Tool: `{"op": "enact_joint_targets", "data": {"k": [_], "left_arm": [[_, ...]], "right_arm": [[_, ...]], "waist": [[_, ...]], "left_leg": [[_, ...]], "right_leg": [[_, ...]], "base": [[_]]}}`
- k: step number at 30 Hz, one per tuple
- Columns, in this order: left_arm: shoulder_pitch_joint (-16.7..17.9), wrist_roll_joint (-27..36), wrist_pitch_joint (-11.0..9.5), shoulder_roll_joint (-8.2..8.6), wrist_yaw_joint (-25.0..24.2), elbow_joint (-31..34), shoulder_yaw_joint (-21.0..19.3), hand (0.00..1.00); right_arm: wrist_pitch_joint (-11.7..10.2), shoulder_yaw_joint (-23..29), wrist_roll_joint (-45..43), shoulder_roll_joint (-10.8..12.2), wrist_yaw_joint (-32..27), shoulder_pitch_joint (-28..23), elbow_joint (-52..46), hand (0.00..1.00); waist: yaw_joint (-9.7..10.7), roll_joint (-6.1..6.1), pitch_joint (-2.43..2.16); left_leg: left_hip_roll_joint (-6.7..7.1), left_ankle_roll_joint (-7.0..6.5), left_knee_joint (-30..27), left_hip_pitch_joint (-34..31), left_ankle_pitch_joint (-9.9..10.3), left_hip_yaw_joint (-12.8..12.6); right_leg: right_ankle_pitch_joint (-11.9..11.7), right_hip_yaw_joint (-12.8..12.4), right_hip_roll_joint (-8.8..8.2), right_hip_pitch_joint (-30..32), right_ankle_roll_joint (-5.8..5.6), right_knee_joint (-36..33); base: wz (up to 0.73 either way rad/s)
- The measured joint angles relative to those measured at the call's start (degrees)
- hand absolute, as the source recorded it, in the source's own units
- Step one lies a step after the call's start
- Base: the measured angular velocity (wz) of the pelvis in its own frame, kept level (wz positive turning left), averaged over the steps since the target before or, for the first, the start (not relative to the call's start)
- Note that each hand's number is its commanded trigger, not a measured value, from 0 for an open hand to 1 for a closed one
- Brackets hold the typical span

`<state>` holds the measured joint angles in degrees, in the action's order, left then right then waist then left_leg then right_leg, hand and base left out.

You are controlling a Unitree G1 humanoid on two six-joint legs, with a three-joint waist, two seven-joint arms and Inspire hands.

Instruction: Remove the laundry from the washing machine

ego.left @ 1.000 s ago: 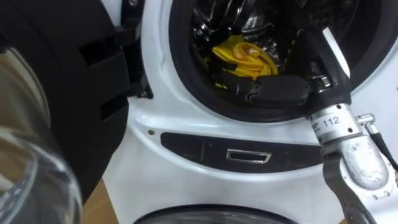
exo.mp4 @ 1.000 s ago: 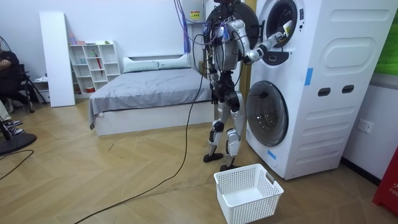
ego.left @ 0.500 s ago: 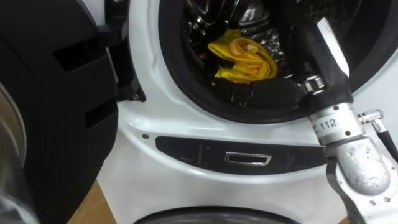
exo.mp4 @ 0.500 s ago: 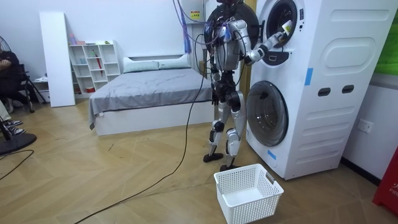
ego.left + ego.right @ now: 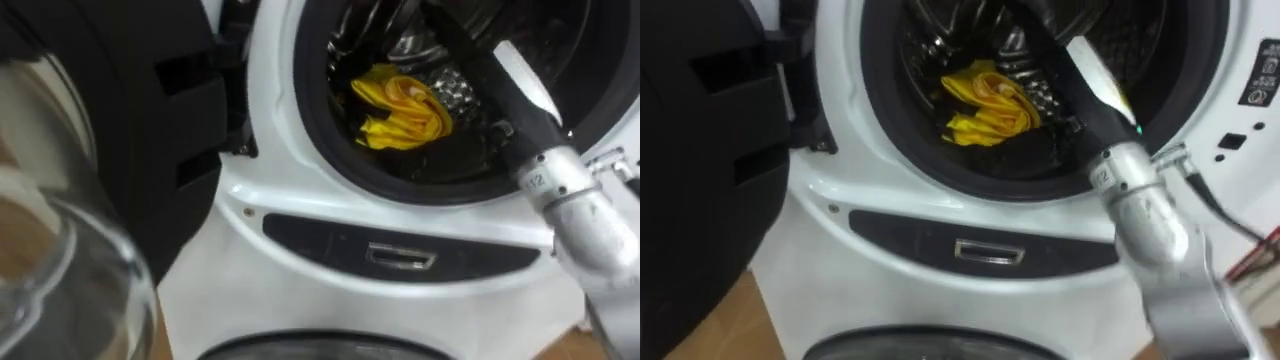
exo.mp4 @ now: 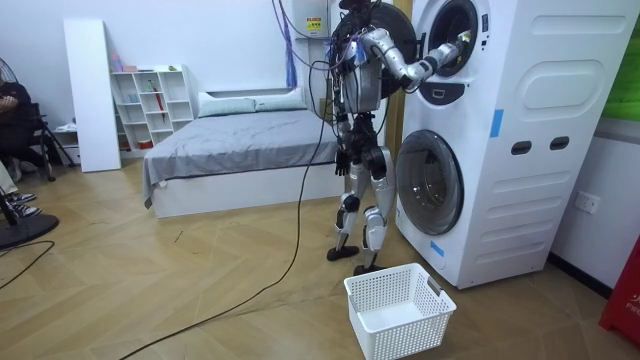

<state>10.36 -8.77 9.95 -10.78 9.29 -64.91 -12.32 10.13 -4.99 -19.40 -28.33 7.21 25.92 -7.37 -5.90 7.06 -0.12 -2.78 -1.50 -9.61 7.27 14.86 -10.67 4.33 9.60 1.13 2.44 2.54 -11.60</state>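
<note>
Counts: two stacked front-loaders, one yellow garment, one basket, one bed, one shelf unit, one person.

The robot stands upright at the stack, facing it, with the white basket [image 6: 395, 335] on the floor just in front of its feet. The washing machine [image 6: 560, 100] is the upper unit. Its dark door [image 5: 110, 130] is swung open to the left. The lower unit [image 6: 520, 220] has its round door closed.

The right hand [image 5: 510, 100] is reached into the drum [image 5: 400, 45] from the right, angled up and to the left. It is black against the black interior, and I cannot tell whether the fingers are straight or curled.

One yellow garment [image 5: 405, 115] lies crumpled on the drum floor near the front lip, the single piece of clothing in there. It sits below and to the left of the hand, near it, with no contact visible; the fingers run above and past it rather than around it, so nothing is visibly held.

The left hand [image 6: 346, 157] hangs by the hip in the room view, too small to read the fingers.

A dark panel [image 5: 400, 257] with one small metal recess sits below the drum opening, between the two units.

Background: the bed [image 6: 240, 140] with a grey cover, the white shelf unit [image 6: 150, 100] beside it, and the person [image 6: 12, 110] seated at the room view's left edge, well apart from the machines.
</note>
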Motion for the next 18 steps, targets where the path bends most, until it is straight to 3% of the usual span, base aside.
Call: {"op": "enact_joint_targets", "data": {"k": [2, 6, 10, 18], "left_arm": [[-0.18, -1.04, 0.57, -0.19, -0.08, 0.86, -1.03, 0.0], [-0.52, -1.0, 1.46, -0.7, -0.07, 1.05, -0.97, 0.0], [-1.11, -1.02, 2.26, -1.25, -0.08, 2.21, -0.97, 0.0], [-1.36, -1.96, 5.1, -2.12, -2.31, 2.58, -0.83, 0.0]], "right_arm": [[0.51, 0.09, -1.71, -1.83, 1.67, 2.69, 4.21, 0.0], [2.5, 0.18, -2.97, -1.94, 3.06, 4.74, 7.29, 0.0], [3.87, -0.34, -3.43, -2.25, 7.06, 7.97, 10.07, 0.0], [8.57, -2.44, -7.95, -4.34, 17.89, 12.74, 12.15, 0.0]], "waist": [[-0.7, 0.59, -0.24], [-1.26, 0.99, -0.42], [-2.14, 1.79, -0.05], [-2.25, 2.51, -0.12]], "left_leg": [[-0.01, -0.01, -0.11, -0.01, -0.01, 0.09], [-0.03, -0.01, -0.04, 0.05, -0.01, 0.51], [-0.01, -0.04, 0.21, -0.12, -0.02, 0.34], [0.03, -0.03, -0.01, -0.08, -0.02, 1.84]], "right_leg": [[0.0, 0.07, 0.05, 0.06, -0.01, 0.04], [0.0, 0.62, 0.04, -0.06, 0.0, 0.03], [0.01, 0.65, 0.01, 0.11, -0.02, 0.02], [0.01, 3.46, -0.04, -0.51, -0.01, 0.12]], "base": [[0.0], [0.05], [-0.02], [0.09]]}}
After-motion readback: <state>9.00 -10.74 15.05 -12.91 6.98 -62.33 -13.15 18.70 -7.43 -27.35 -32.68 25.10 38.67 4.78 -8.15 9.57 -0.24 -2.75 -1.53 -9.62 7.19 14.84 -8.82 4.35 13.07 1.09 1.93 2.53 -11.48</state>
